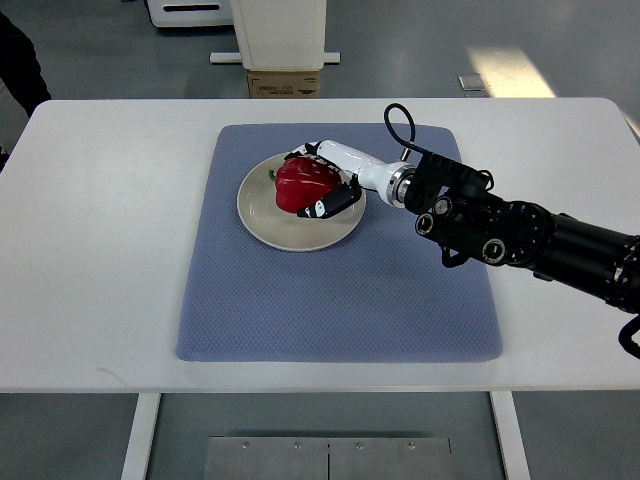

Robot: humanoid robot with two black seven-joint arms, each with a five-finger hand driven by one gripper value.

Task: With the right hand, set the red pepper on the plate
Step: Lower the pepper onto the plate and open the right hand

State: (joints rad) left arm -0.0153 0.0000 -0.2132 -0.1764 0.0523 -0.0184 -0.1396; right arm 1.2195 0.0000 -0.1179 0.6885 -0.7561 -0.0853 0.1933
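I see the right hand (322, 182), white with black fingertips, clamped around the glossy red bell pepper (303, 184). The pepper sits on the round beige ceramic plate (270, 222), atop the blue-grey textured mat (340, 300) on the white surface (110, 250).

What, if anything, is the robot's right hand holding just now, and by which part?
The right hand holds the red pepper by its body, fingers wrapped round its sides, over the plate.

Blue mat (340, 300) on white table (100, 250); cardboard box (284, 84) behind.

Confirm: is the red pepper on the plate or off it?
On it: the red pepper sits over the plate, right hand fingers around it.
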